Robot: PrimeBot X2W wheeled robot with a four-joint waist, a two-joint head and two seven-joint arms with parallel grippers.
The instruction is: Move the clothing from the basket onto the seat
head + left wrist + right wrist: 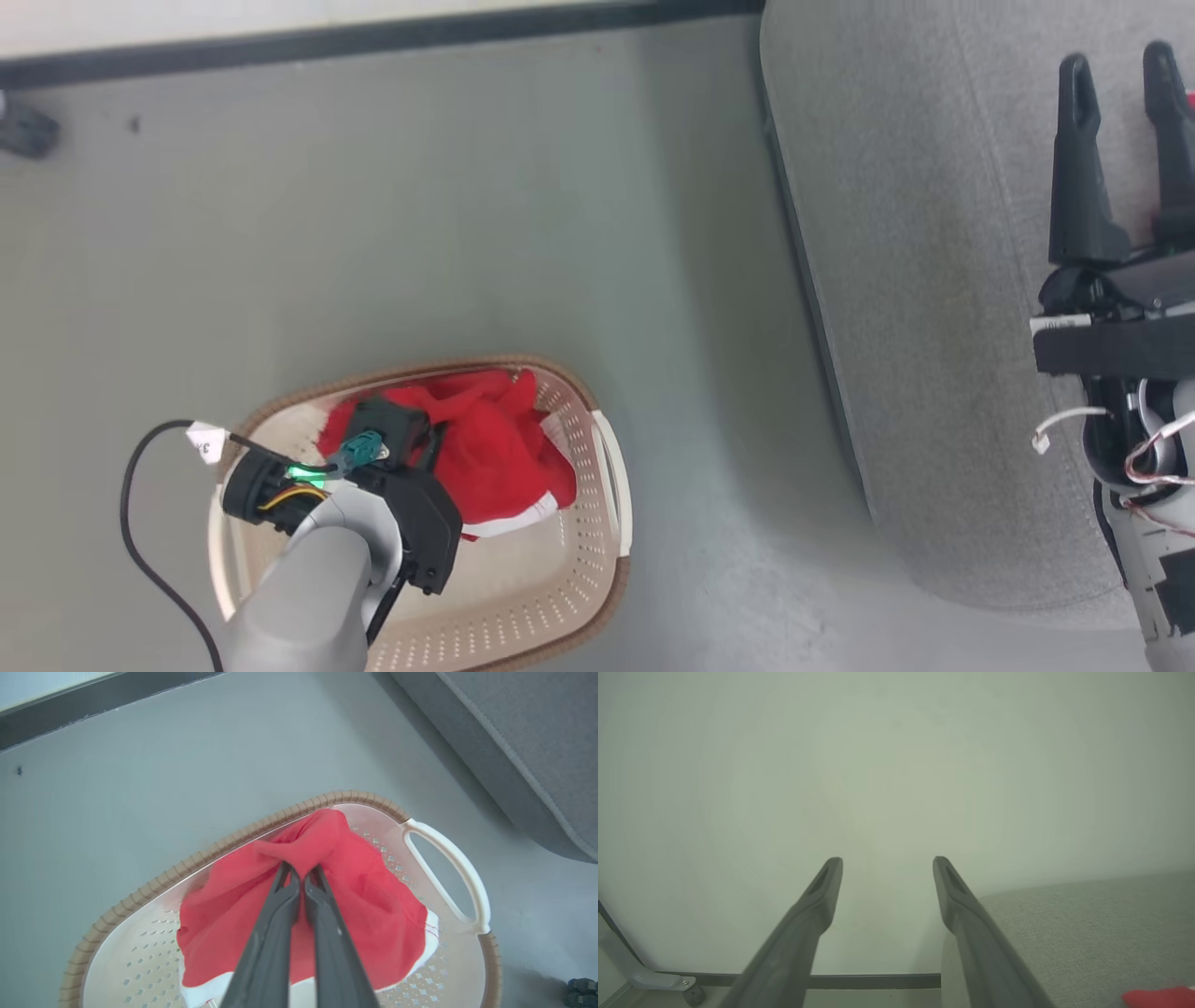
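The shirt [373, 905] is bunched up in the basket [140, 896] on the floor. A fold at its top is pinched tight by the tips of the left pincer [301, 873]. The right pincer [1116, 75] is held wide open and empty over the seat [887, 280], well apart from the shirt.

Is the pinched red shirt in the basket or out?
In: bright red shirt bunched inside the cream perforated plastic basket, pinched by the shut left gripper.
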